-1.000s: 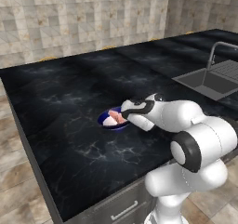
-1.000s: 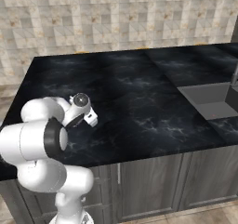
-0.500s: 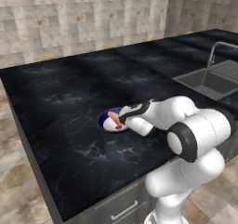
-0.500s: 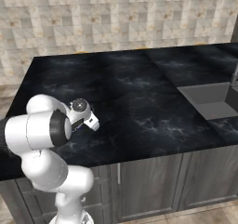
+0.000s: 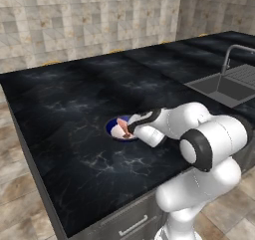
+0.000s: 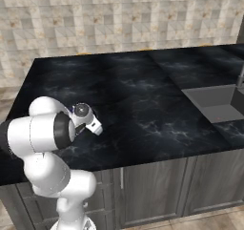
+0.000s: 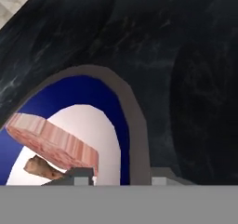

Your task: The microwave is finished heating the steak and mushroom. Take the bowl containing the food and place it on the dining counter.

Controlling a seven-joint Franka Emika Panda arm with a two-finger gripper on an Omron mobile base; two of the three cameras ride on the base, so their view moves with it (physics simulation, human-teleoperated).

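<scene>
bowl (image 5: 115, 128): its 3 o'clock half is hidden behind the robot's hand in the left base view; in the hand view its rim runs off at 9 and 6 o'clock.
steak (image 7: 53, 140): partly hidden by a jaw in the hand view.
mushroom (image 7: 42, 168): partly under the steak.
jaws: only stubs at 6 o'clock; their gap cannot be told.
surface (image 5: 69, 99): cropped at 3 o'clock.

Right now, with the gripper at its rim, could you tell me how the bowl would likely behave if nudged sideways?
The bowl looks rigid and shallow, so it would probably slide rather than tip. The dining counter is glossy, so it may skid easily. The steak and mushroom lie loose inside and could shift.
</scene>
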